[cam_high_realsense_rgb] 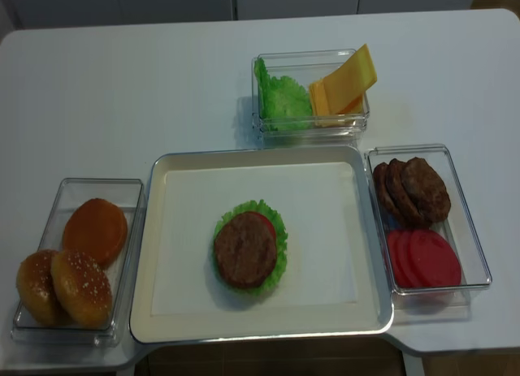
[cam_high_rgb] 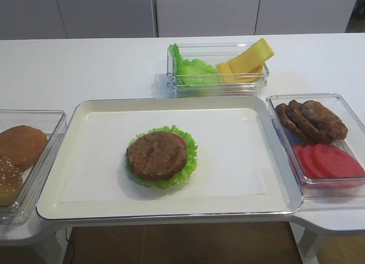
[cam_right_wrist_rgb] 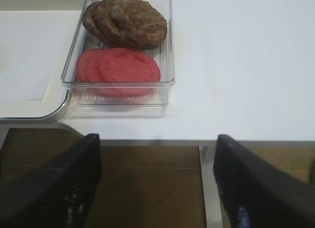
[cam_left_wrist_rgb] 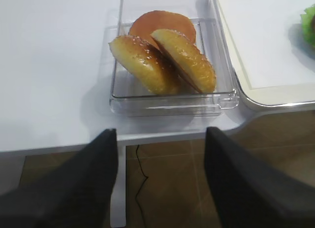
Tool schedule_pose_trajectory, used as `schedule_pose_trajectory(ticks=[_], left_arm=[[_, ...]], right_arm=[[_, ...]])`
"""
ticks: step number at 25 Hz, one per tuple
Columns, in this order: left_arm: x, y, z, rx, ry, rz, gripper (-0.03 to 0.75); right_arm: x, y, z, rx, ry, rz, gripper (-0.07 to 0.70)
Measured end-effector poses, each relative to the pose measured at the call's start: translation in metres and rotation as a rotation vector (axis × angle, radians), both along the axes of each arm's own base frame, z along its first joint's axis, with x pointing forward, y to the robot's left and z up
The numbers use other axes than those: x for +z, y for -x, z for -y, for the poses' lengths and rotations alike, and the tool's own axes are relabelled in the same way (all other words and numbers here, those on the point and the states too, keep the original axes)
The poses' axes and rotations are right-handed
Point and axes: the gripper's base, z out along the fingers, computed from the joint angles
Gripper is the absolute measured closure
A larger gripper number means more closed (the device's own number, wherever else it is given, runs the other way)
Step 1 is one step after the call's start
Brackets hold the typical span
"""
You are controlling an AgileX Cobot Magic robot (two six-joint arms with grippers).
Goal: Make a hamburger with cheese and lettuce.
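Both sets of fingers, left and right, hung wide apart and empty off the bench edge. The hamburger lay flat mid-tray, round, no long axis: lettuce, tomato, patty stacked. The cheese leaned in its bin, apparently untouched; it remained to add.

Hamburger on tray, cheese behind, buns left

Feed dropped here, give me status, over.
Left gripper and right gripper open, empty, off the table edge. Hamburger on tray, patty topmost. Cheese untouched. Path clear.
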Motion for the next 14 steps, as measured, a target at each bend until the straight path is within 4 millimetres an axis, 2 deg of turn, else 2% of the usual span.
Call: schedule_pose_trajectory(ticks=[14], left_arm=[[0.0000, 0.0000, 0.0000, 0.000, 0.000, 0.000, 0.301]], right_arm=[[0.0000, 0.0000, -0.0002, 0.006, 0.006, 0.001, 0.078]])
